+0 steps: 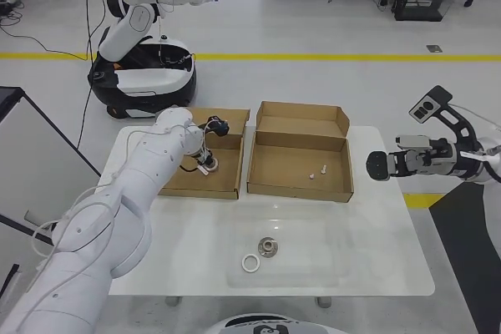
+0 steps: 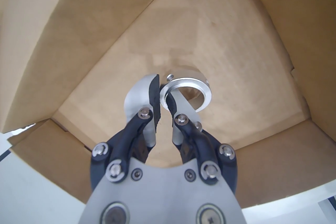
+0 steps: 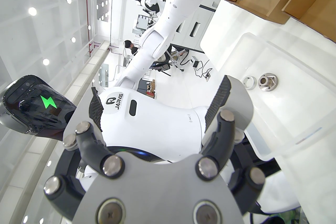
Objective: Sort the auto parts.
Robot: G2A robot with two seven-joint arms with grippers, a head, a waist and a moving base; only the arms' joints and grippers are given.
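Left gripper (image 1: 207, 166) grips a metal ring (image 1: 210, 170) in the left box (image 1: 230, 167); right gripper (image 1: 376, 164) waits with fingers spread.

From above, the ring is pinched inside the left box. The right box (image 1: 284, 167) holds two small parts (image 1: 317, 172). A clear tray (image 1: 317, 259) on the table's (image 1: 392, 250) near side carries a white ring (image 1: 250, 264) just beside a flange (image 1: 269, 247). The right gripper hangs off the table's right edge. At the left wrist, one finger (image 2: 155, 93) sits outside the ring's (image 2: 207, 93) wall and the other inside, clamped on it. At the right wrist, the fingers (image 3: 223, 93) stand wide apart on nothing, with the tray (image 3: 288, 114) beyond them.
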